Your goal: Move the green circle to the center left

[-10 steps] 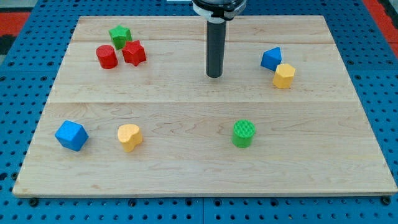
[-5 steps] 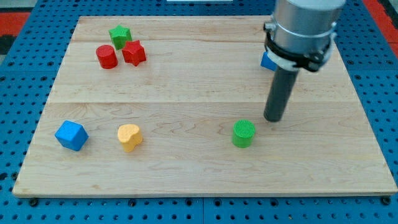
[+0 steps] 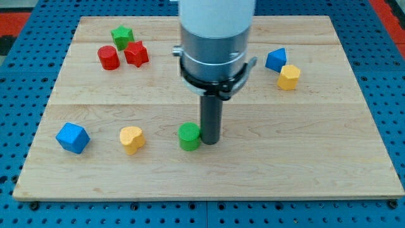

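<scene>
One camera here, set in front of and above the pale wooden plank counter (image 3: 304, 164), looking down at a slant; the far edge runs along the view's top, the near edge along the bottom; the whole board fits, blue pegboard (image 3: 19, 209) framing it; the arm's grey barrel looms close, entering from the top.

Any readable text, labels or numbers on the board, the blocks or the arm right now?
None: no words, numbers or signs show on the wooden board, the coloured blocks or the arm. My tip sits against the right side of the green circle, which is unmarked too.
</scene>
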Available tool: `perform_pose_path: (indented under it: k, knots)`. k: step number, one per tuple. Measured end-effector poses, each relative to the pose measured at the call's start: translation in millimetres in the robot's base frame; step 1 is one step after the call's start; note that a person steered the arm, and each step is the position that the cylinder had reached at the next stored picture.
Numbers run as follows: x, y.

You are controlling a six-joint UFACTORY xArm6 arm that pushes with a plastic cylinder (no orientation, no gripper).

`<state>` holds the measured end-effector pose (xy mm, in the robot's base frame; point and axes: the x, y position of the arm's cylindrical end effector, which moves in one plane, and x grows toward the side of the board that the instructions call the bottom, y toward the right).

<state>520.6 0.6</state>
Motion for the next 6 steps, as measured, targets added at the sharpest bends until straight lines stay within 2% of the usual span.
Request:
perform_pose_path:
  k: [2,4,5,6]
  knots:
    - [60,2]
    - [60,-18]
    - [23,-18]
    - [-37,-27]
